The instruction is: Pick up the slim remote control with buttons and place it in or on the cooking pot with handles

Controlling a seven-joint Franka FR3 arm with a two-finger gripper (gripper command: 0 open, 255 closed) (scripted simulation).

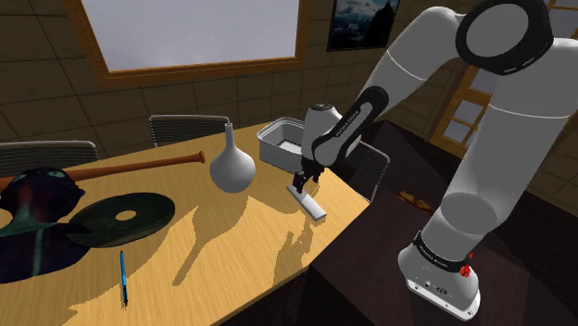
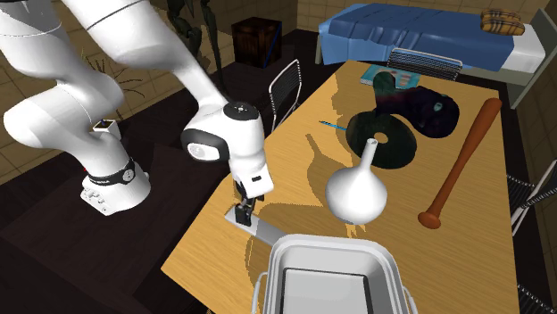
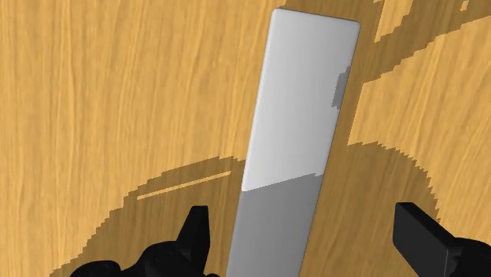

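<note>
Pale grey and plain, the slim remote (image 3: 299,118) is lying flat on the wooden tabletop (image 1: 232,241), near its edge and just beside the cooking pot (image 1: 278,125). The end effector (image 3: 303,224) is hovering over one end of it with its fingers spread wide. They are straddling the remote and touching neither side. In the wrist view the remote is sitting closer to one finger (image 3: 197,232) than the other and slanting a little. One pad would likely be meeting it first and shoving or twisting it. With the grip falling so near one end, the long free part would probably be drooping or pivoting during a lift, and it could be clipping the pot's rim on the way over.
</note>
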